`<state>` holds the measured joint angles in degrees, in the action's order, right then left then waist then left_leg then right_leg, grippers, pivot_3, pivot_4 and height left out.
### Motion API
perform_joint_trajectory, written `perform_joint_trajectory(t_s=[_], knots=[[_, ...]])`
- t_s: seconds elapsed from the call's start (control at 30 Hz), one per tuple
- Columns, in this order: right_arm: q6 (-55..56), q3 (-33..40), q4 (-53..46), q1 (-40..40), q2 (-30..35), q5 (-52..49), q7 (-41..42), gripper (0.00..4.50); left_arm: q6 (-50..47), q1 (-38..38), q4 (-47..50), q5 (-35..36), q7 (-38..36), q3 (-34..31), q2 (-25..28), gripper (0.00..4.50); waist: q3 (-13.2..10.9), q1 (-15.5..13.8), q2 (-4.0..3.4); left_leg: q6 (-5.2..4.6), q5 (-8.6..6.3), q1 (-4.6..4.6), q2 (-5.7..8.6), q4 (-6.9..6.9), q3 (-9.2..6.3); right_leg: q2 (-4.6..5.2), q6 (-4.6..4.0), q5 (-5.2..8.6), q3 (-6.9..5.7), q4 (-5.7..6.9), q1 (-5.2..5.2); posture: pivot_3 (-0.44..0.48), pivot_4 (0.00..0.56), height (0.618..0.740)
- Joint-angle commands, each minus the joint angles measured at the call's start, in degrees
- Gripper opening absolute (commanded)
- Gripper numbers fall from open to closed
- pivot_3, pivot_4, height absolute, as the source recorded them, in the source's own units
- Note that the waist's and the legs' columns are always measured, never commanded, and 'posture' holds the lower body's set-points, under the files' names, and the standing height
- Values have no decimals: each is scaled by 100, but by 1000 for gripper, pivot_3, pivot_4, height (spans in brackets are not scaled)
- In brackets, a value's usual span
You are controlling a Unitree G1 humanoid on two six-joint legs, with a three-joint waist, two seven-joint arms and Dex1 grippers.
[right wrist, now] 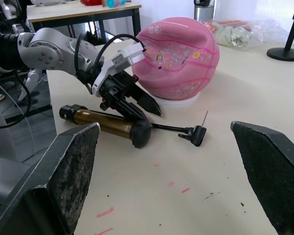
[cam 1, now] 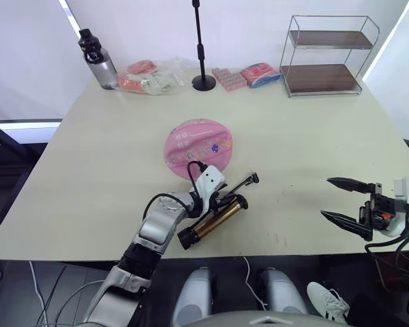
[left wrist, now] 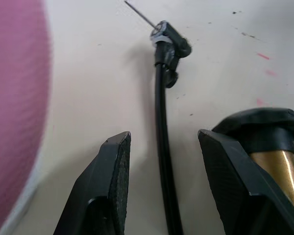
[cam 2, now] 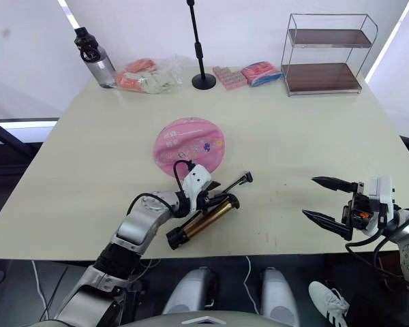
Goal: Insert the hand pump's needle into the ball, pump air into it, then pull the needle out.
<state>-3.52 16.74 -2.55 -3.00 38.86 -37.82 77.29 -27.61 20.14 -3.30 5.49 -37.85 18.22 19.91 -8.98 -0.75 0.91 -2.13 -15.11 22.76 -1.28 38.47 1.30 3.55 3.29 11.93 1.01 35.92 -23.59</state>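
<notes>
The pink ball (cam 1: 199, 146) lies partly deflated on a white ring at the table's middle. Just in front of it rests the hand pump (cam 1: 215, 221), a bronze cylinder with black caps. Its thin black hose (left wrist: 161, 147) ends in a black fitting (left wrist: 169, 41) carrying the needle (left wrist: 139, 13), which lies on the table apart from the ball. My left gripper (cam 1: 221, 197) is open, low over the table, its fingers (left wrist: 105, 191) either side of the hose without closing on it. Off to the right, my right gripper (cam 1: 327, 197) stands open and holds nothing.
Along the far edge stand a dark-capped bottle (cam 1: 99, 58), a plastic bag of items (cam 1: 150, 76), a black pole stand (cam 1: 203, 48), coloured packets (cam 1: 249, 75) and a wire shelf (cam 1: 327, 54). Bare tabletop (cam 1: 307, 136) lies between the two grippers.
</notes>
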Motion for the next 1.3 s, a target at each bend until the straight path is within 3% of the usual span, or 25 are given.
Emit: perform_joint_trajectory(t_s=[0.03,0.3,0.4,0.5,0.93,1.1,1.3], knots=[[88,143,-218,-23,-22,-91,-27,4500,-239,146,-86,-149,-52,188,-101,2351,0,0,0,0,0,0,0,0,0,0,3,-2,0,0,0,0,150,740],[79,169,-208,-84,-11,-95,-9,4500,-492,201,-174,-330,-19,283,-163,2351,1,-2,-1,0,0,-1,0,1,-2,-1,4,-2,0,1,2,0,150,740],[96,179,-138,-74,9,-70,12,4500,-520,195,-185,-382,5,284,-173,1401,2,-1,-1,0,0,-1,0,1,-3,-1,4,-2,0,1,2,0,150,740],[109,183,-93,-66,20,-48,18,4500,-512,167,-157,-390,20,264,-198,25,2,-6,-3,0,0,-1,0,1,-2,-1,4,-2,0,1,2,0,150,740],[88,286,-180,-281,-44,-29,-296,4500,394,136,175,-271,-397,233,-229,25,2,-6,-3,0,0,0,0,3,-2,-1,-1,0,1,3,2,0,150,740],[-380,231,-533,-502,-202,-137,-1032,4500,861,109,246,-50,-655,162,-379,25,2,-4,-3,0,0,1,0,2,-4,0,-1,0,2,3,1,0,150,740],[-1311,124,-1268,-640,-603,-213,-2582,4500,1418,155,95,333,-847,-13,-711,25,2,-5,-4,0,0,1,0,3,-8,1,-2,0,2,3,1,0,150,740]])
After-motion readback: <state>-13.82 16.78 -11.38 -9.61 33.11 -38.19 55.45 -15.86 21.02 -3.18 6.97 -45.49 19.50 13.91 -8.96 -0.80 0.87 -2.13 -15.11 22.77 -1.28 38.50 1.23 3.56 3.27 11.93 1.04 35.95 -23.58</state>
